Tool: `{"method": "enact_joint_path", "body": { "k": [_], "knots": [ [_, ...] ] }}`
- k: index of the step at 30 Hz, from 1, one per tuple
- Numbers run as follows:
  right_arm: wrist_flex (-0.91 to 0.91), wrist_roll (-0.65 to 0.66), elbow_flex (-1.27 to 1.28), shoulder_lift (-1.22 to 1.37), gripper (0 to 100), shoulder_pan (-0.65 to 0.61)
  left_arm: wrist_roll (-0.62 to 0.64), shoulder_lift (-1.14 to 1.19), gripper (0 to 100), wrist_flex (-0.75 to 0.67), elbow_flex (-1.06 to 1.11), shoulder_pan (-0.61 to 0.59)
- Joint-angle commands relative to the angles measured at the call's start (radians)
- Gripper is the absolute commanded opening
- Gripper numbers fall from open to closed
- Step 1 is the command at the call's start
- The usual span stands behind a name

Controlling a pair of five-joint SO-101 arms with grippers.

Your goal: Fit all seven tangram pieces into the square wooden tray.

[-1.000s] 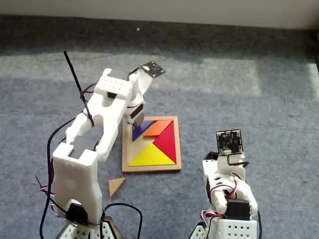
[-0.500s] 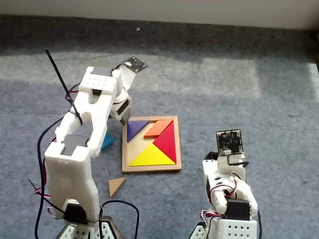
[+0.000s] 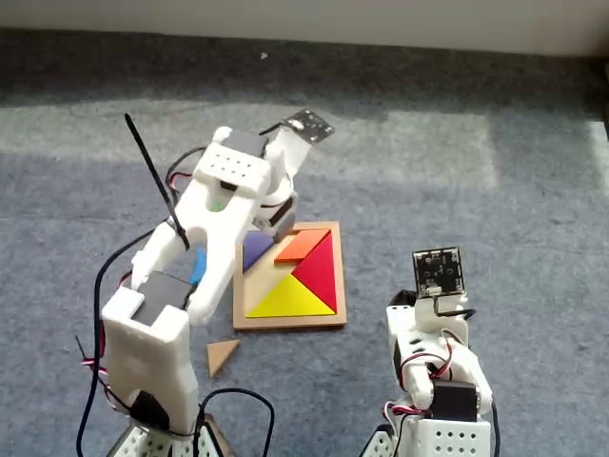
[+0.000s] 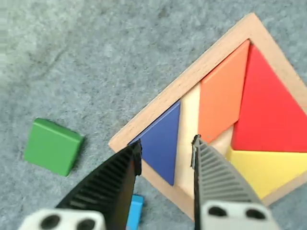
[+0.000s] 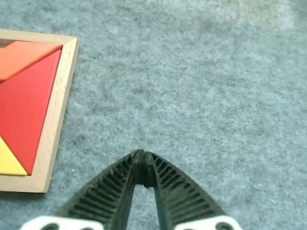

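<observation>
A square wooden tray (image 3: 288, 322) is lying on grey carpet between two white robot arms, and four of the tangram pieces are sitting inside it: a dark blue triangle (image 4: 163, 146) against one rim, an orange parallelogram (image 4: 223, 98) next to it with a strip of bare wood showing between them, then a red triangle (image 4: 268, 110) and a yellow triangle (image 4: 259, 172). The left gripper (image 4: 166, 146) is hanging over the tray's blue corner, its fingers spread apart and grasping nothing, straddling the blue triangle from above. Three pieces are waiting outside the tray: a green square (image 4: 53, 146) off that same corner, a light blue piece (image 3: 198, 267) just beside the rim under the left arm, and a tan triangle (image 3: 222, 355) near the tray's corner closest to the arm bases. The right gripper (image 5: 142, 165) is resting over bare carpet beside the tray's red side, fingers pressed together and empty. The pieces are looking thin, stiff, light and smooth-painted, so they are probably best pinched across two opposite edges, low against the carpet, since a slanted grip is likely to slip.
</observation>
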Motion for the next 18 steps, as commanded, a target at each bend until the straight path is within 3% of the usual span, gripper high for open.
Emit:
{"method": "enact_joint_path", "body": {
  "k": [1,13,18],
  "knots": [
    [-0.024,0.011,0.131,-0.013,1.3,0.012,0.040,0.031,18,-0.035,-0.038,0.053],
    [-0.024,0.011,0.131,-0.013,1.3,0.012,0.043,0.127,18,-0.060,-0.030,0.065],
    [-0.024,0.011,0.131,-0.013,1.3,0.012,0.041,0.125,18,0.008,0.004,0.054]
  ]
}}
